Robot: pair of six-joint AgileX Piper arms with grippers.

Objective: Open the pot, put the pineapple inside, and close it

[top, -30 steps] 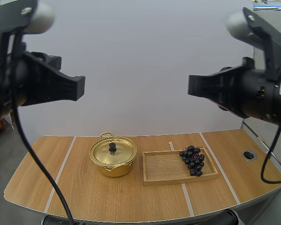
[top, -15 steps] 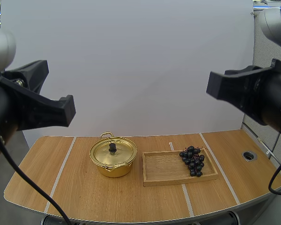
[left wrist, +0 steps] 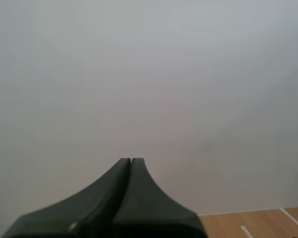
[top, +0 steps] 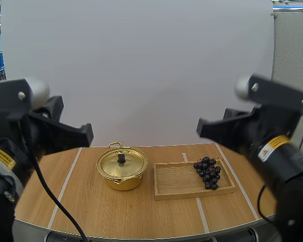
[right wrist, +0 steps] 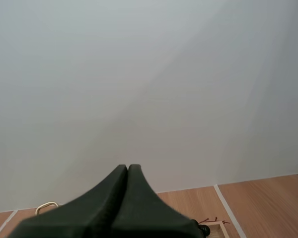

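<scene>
Tabletop [top: 91,212] of pale wood spans the high view. Above its near edge, the left gripper [left wrist: 131,159] hangs at 9 o'clock and the right gripper [right wrist: 127,167] at 3 o'clock, both well clear of everything on the wood. Each has its jaws pressed together into one dark wedge, holding nothing. The wooden tray [top: 174,182] lies just beside the golden pot [top: 122,182], at the pot's 3 o'clock. The lid [top: 132,164] is on the pot, with its black knob [top: 121,159] upright. A bunch of dark grapes [top: 207,174] lies inside the tray at its 3 o'clock end.
</scene>
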